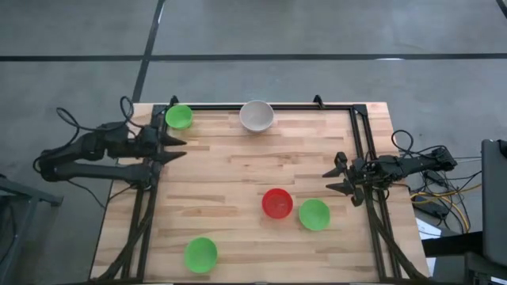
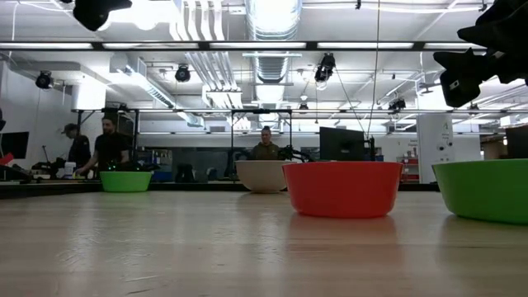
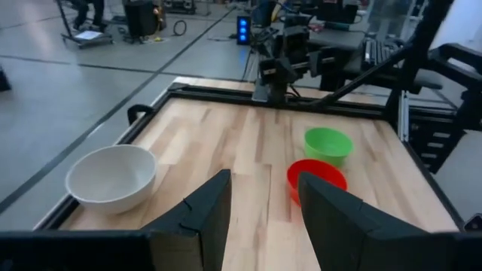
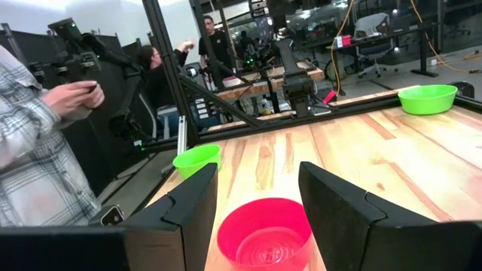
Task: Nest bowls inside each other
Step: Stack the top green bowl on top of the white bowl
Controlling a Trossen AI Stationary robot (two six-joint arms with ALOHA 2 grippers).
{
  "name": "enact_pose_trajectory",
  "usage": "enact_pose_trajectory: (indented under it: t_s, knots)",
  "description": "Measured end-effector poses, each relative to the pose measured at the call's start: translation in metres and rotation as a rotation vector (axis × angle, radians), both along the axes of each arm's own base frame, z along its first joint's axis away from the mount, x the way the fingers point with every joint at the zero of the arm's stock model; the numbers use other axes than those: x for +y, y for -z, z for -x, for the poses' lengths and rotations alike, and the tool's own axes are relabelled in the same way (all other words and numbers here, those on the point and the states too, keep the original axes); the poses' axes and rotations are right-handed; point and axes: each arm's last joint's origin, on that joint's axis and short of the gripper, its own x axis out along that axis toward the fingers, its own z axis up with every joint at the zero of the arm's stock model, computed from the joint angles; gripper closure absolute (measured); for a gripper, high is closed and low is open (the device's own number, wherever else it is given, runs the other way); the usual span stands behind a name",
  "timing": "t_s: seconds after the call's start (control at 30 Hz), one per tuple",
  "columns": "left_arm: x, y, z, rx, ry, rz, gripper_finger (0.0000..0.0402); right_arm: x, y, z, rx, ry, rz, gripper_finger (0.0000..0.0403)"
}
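Red bowl (image 4: 265, 232) upright just beyond right tool (image 4: 256, 207), open; left tool (image 3: 263, 211) open, apart from bowls.

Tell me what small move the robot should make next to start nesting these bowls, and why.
Probably ease the right gripper forward and down toward the red bowl. Its fingers are open and empty, the right wrist view shows that bowl just ahead between them, and all five bowls sit apart, none nested. A green bowl beside the red one makes a handy target. The left gripper waits open at its edge.
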Motion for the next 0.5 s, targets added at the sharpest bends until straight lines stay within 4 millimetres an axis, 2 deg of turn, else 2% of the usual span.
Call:
enact_pose_trajectory:
  t_s: [0.27,0.5]
  knots:
    - [0.009,0.001,-0.009,-0.009,0.056,-0.004,0.0241,0.000,0.000,0.000,0.000,0.000,0.000,0.0220]
    - [0.029,0.002,-0.011,-0.010,0.069,0.040,0.0241,0.000,0.000,0.000,0.000,0.000,0.000,0.0220]
